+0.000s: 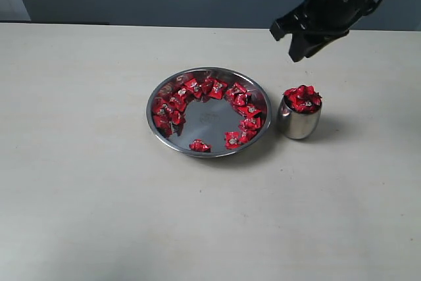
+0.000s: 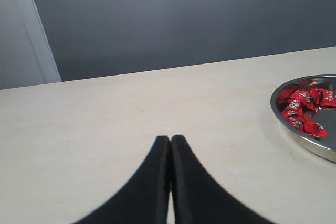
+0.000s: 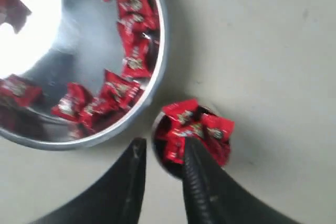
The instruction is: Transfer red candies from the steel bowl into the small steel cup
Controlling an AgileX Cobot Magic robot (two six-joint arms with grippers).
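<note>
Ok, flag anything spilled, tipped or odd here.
Nothing has spilled or tipped. Only the small steel cup stands out: red candies are heaped above its rim, so more could slide off.

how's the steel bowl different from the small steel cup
The steel bowl is wide and shallow; the small steel cup is narrow and rounded. The bowl's red candies ring a bare centre; the cup's are heaped above its rim. Both are shiny steel.

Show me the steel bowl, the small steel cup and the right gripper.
steel bowl (image 1: 210,120): exterior view, bare middle of its floor.
small steel cup (image 1: 300,125): exterior view, its shiny side wall.
right gripper (image 1: 285,43): exterior view, midway between its fingertips.
</note>
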